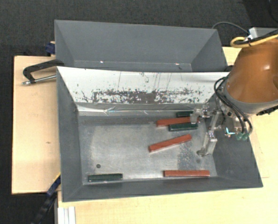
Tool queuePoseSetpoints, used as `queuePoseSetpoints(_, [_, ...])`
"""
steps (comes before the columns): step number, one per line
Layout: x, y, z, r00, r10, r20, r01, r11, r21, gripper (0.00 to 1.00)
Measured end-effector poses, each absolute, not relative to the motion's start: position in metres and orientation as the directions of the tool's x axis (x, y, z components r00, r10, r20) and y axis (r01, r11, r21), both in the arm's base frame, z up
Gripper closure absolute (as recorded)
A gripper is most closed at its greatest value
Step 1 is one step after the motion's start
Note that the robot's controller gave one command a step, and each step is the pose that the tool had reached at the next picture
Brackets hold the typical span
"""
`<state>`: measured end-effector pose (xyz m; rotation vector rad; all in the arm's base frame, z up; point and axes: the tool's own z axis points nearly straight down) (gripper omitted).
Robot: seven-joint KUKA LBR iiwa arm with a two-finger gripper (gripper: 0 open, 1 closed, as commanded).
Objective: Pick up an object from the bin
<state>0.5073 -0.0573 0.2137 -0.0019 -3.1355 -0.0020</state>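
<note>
The bin (68,139) is grey metal, with slanted walls and a flat floor that looks dull and scratched. A band of dark speckles runs across its back wall.

The gripper (205,151) is thin and silvery. It hangs down over the right side of the floor, close to the right wall. Above it is the arm's round, shiny orange cover (260,73), with dark cables (237,122) looping under it. I cannot tell if the gripper is open or closed, or if it has hold of anything.

Close to it is a tilted red stick (170,143). This stick is long, flat and smooth, with straight edges. It lies on the middle of the floor, and its right end stops just left of the gripper.

Behind it, near the back wall, three sticks lie bunched together. They are a red stick (167,122), a dark green stick (181,127) right beside that one, and a short dark green piece (184,114) closest to the wall. Their right ends reach almost to the gripper's upper part.

A second long red stick (186,173) lies flat along the front wall, in front of the gripper. A dark green bar (105,177) lies along the same wall in the front left corner, with a small dark spot (98,166) near it.

The left half of the floor is open grey metal, with lots of room. The right side is tight, with sticks on three sides and the wall close by.
</note>
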Motion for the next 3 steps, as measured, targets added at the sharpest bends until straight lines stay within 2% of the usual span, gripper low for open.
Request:
queuePoseSetpoints(1, [0.509,-0.057,0.218,-1.000,0.000,-0.003,0.000,1.000,0.000,0.00])
queuePoseSetpoints(2, [0.510,-0.047,0.178,-0.999,-0.034,-0.011,-0.034,0.999,-0.001,0.00])
queuePoseSetpoints(3, [0.527,-0.045,0.110,-0.996,0.085,-0.006,0.085,0.996,0.001,0.00])
